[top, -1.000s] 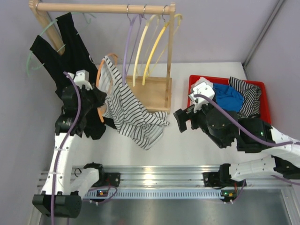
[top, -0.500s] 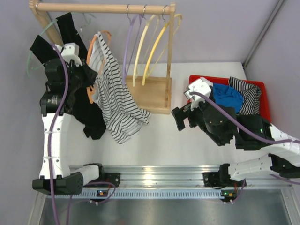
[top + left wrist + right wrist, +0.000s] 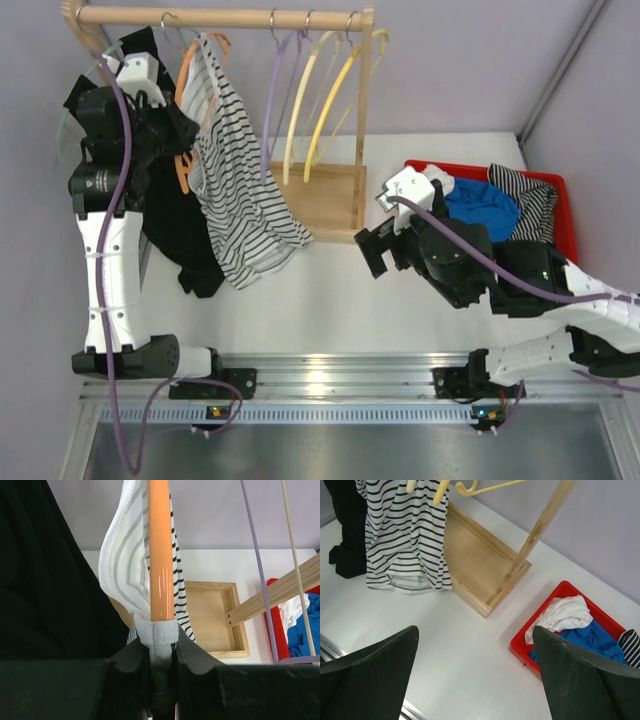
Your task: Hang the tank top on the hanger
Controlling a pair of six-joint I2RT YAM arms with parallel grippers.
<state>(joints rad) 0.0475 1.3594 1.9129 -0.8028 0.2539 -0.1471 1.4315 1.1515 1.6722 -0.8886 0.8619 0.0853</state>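
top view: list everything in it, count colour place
tank top: 1, white with thin black stripes, hanging on the hanger
hanger: 1, orange, up by the rail's left end, pinched by the left fingers
black top: 1, black, hanging left of the tank top
purple hanger: 1, purple, on the rail
yellow hangers: 2, yellow and paler yellow, on the rail
rack: 1, wood, back of the table
bin: 1, red, right side
blue cloth: 1, blue, in the bin
striped cloth: 1, black and white, in the bin
table: 1, white
left fingers: black, shut on the hanger
right fingers: black, open, above the table
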